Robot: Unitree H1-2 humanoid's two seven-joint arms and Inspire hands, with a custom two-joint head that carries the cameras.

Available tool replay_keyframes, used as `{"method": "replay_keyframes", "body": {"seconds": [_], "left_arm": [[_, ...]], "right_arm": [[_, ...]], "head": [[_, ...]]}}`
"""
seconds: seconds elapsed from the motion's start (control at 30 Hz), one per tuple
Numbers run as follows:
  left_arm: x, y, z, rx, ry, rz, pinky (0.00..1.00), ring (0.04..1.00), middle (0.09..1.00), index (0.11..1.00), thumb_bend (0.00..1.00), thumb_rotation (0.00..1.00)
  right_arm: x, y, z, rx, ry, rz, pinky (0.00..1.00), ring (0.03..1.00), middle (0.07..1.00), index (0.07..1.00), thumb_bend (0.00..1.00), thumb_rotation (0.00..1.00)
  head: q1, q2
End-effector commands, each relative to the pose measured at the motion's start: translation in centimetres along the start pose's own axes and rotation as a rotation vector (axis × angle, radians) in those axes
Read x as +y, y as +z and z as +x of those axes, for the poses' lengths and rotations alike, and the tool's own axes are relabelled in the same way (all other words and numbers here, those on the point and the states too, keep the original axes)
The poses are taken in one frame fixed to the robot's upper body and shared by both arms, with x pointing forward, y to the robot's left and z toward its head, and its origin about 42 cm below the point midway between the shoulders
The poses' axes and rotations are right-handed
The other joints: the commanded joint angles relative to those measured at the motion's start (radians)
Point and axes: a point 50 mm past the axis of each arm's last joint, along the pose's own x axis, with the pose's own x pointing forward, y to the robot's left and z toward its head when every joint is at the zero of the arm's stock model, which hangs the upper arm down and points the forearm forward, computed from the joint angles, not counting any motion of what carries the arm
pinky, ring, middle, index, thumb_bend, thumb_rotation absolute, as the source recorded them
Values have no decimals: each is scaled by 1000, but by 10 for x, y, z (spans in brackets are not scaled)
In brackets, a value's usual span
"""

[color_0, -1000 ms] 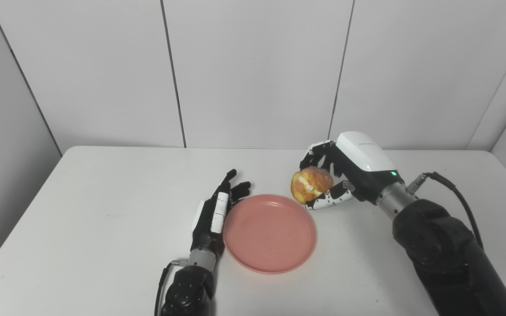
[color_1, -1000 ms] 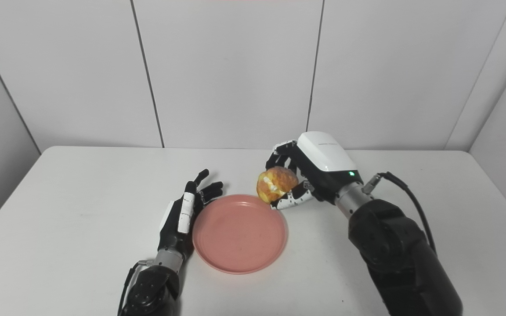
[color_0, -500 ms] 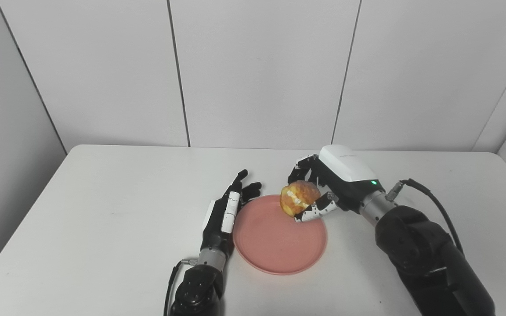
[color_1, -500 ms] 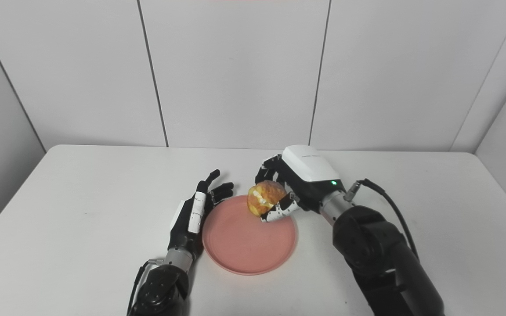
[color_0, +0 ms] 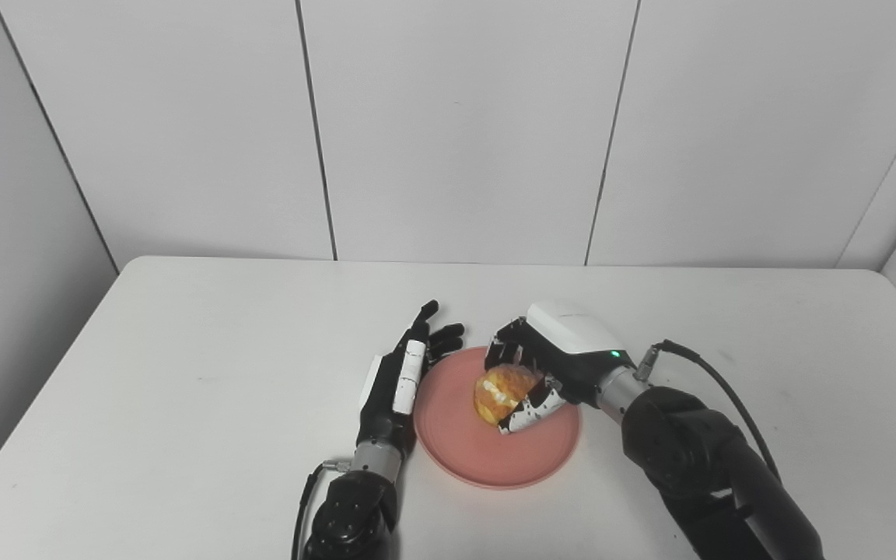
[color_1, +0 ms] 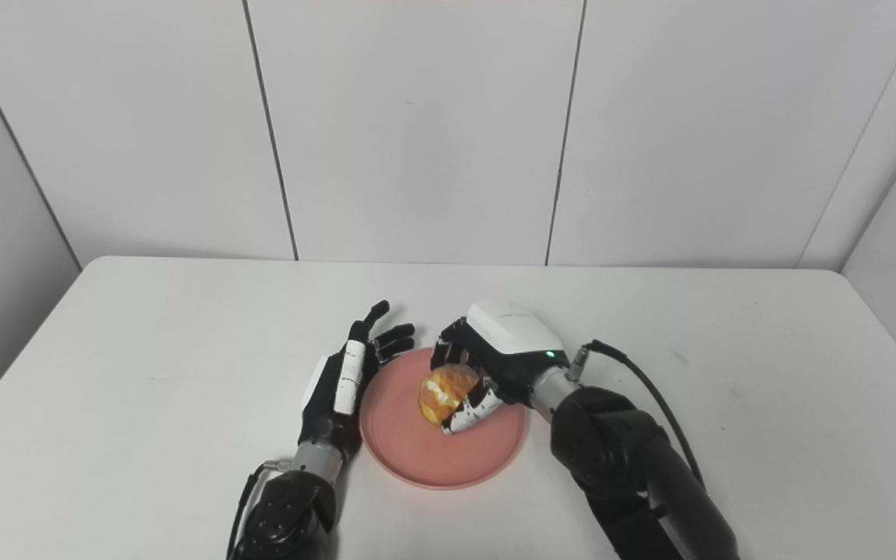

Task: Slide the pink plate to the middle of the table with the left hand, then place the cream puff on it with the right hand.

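Here the white table [color_0: 183,373] carries everything, and near its middle lies the pink plate [color_0: 463,459], flat and shallow. It looks like stiff, light plastic with a smooth underside, so I judge that it slides easily under a push on its rim and needs no lifting.

The right hand [color_0: 553,369] is low over the plate, with its fingers [color_0: 530,408] wrapped around the cream puff [color_0: 498,389]. The left hand [color_0: 397,381] rests on edge just beside the left rim of the plate, fingers straight and a little spread, holding nothing; whether it touches the rim, I cannot tell.

The cream puff is above the inner part of the plate, very near its surface or already touching it. It seems light and soft, with a golden crust and pale cream in a slit on the side. Probably it is fragile: a hard squeeze can crush the shell or press the cream out. The safest hold is a gentle one on the crusty sides, away from the cream.
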Motion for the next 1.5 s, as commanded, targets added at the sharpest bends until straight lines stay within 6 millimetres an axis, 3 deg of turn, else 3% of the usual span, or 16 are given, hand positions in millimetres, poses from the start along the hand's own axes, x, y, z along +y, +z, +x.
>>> {"method": "replay_keyframes", "body": {"seconds": [0.0, 0.3, 0.53, 0.67, 0.7, 0.73, 0.77, 0.83, 0.87, 0.93, 1.0, 1.13, 1.47], "left_arm": [[-2, -27, -13, 137, 21, -19, 777, 796, 784, 893, 792, 988], [-8, -28, -12, 137, 13, -20, 787, 804, 786, 908, 778, 990], [-12, -30, -11, 144, 18, -36, 772, 803, 785, 919, 797, 975], [-10, -31, -12, 146, 20, -36, 784, 813, 785, 928, 803, 972], [-10, -31, -12, 147, 21, -37, 786, 816, 785, 929, 805, 971], [-10, -31, -12, 147, 22, -37, 784, 816, 785, 928, 805, 970], [-10, -31, -12, 146, 22, -37, 777, 815, 784, 929, 801, 971], [-10, -31, -12, 147, 22, -34, 777, 822, 784, 933, 799, 976], [-10, -32, -12, 149, 23, -33, 777, 825, 782, 936, 799, 977], [-9, -32, -13, 150, 22, -32, 776, 826, 780, 939, 799, 977], [-9, -32, -13, 148, 21, -31, 785, 831, 783, 942, 801, 977], [-9, -32, -13, 149, 19, -30, 792, 832, 782, 943, 801, 980], [-8, -31, -13, 147, 17, -26, 794, 834, 783, 938, 804, 979]], "right_arm": [[-23, 13, 7, -57, -68, -22, 364, 435, 513, 483, 518, 0], [-15, 3, 8, -39, -40, -34, 370, 451, 525, 465, 518, 0], [-15, 3, 5, -42, -31, -43, 445, 475, 526, 448, 516, 0], [-16, 3, 5, -45, -24, -74, 406, 442, 524, 487, 519, 0], [-17, 3, 4, -46, -22, -79, 408, 475, 512, 487, 524, 0], [-17, 4, 4, -44, -19, -85, 422, 507, 567, 491, 523, 64], [-18, 5, 4, -43, -17, -90, 452, 555, 624, 581, 786, 69], [-18, 6, 4, -37, -15, -105, 498, 621, 684, 668, 960, 111], [-19, 6, 3, -38, -16, -118, 543, 662, 713, 698, 985, 137], [-20, 6, 3, -43, -18, -141, 591, 700, 738, 722, 996, 160], [-21, 6, 2, -50, -25, -161, 753, 785, 798, 756, 1000, 194], [-22, 5, 0, -51, -29, -178, 849, 895, 876, 784, 1000, 235], [-29, 9, -10, -69, -54, -191, 902, 921, 893, 795, 1000, 268]], "head": [[0, 2], [13, 3], [12, 4], [12, 5], [12, 6], [11, 5], [11, 5], [11, 6], [11, 6], [8, 6], [8, 7], [8, 8], [7, 9]]}}
